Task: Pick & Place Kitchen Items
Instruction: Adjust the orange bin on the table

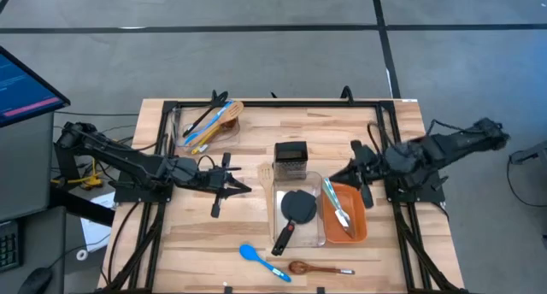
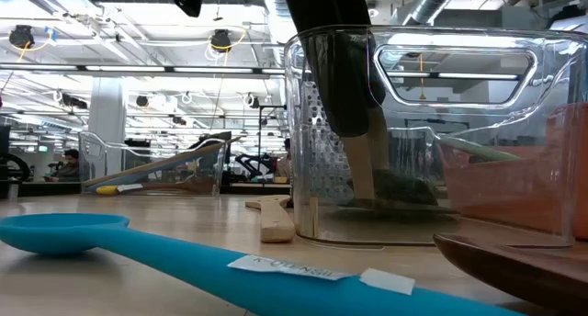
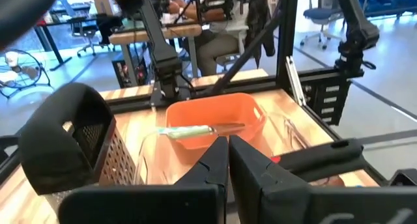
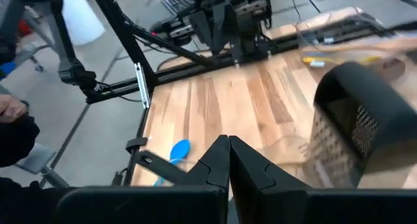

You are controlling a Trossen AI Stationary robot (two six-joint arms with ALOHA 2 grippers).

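The left gripper (image 1: pixel 244 188) is seen over the table (image 1: pixel 197 243), jaws fully shut and nothing held; in the left wrist view its fingers (image 3: pixel 215 160) are pressed together. The right gripper (image 1: pixel 335 176) is seen opposite it, also shut and empty, fingers (image 4: pixel 218 160) meeting at the tips.

Between the two grippers a clear bin (image 1: pixel 318 236) is found, and in it a black turner (image 1: pixel 297 208), its handle reaching over the bin's edge on the side away from the grater. The grater (image 1: pixel 291 159) stands upright at the bin's far end, near both gripper tips. A wooden spatula (image 1: pixel 266 173) lies just beside the grater, on the left gripper's side, close ahead of that gripper.

Directly below the right gripper an orange tray (image 1: pixel 359 228) is noted, touching or overlapping the bin; a utensil with a pale green handle lies in it.

Well behind the left gripper, toward the table's far corner, a second clear bin (image 1: pixel 175 132) is noted with several utensils (image 1: pixel 214 121) in it, blue, yellow, black and wooden.

Near the front edge, apart from both grippers, a blue spoon (image 1: pixel 256 256) and a wooden spoon (image 1: pixel 309 267) are lying on the bare table, the blue one nearer the left gripper's side.
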